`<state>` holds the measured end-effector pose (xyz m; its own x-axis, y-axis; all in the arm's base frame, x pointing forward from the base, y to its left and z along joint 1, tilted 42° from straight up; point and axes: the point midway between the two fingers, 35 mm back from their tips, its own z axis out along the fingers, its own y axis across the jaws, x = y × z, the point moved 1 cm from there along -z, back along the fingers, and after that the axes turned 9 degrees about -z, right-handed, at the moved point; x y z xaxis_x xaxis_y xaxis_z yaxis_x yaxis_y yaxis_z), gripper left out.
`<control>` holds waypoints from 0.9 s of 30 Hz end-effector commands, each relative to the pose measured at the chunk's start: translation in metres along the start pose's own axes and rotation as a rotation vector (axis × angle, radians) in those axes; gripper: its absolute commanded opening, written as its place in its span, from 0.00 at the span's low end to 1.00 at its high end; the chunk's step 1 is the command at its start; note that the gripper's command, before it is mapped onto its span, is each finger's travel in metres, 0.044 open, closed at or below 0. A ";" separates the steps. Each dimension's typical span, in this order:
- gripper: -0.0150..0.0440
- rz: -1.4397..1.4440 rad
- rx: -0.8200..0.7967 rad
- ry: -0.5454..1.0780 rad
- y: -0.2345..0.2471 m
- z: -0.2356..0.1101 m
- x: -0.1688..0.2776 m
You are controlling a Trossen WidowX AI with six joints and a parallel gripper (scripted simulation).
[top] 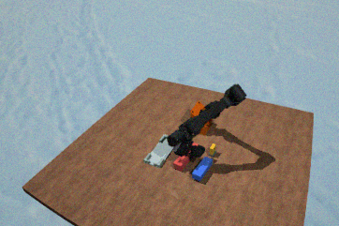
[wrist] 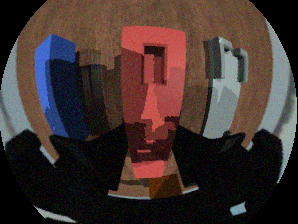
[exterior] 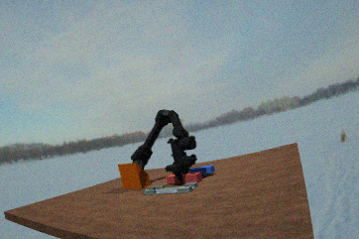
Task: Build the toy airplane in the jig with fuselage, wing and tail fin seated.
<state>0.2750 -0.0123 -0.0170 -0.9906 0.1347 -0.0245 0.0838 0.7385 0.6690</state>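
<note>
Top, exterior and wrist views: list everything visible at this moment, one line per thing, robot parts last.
Table: one, brown wood, on a snowy ground.
Fuselage: one, red, on the table between the jig and the wing, a socket on its top.
Jig: one, grey cradle, on the table beside the fuselage, nothing in it.
Wing: one, blue block, on the table on the fuselage's other side.
Tail fin: one, small, yellow, on the table behind the wing.
Base block: one, orange, under the arm's foot.
Arm: one, black, reaching down over the parts.
Gripper: one, black, shut on the fuselage, which lies on the table.
</note>
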 end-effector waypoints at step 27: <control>0.25 -0.003 0.013 -0.011 -0.004 -0.092 -0.006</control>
<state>0.2717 -0.0680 0.0392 -0.9900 0.1386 -0.0246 0.0873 0.7418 0.6649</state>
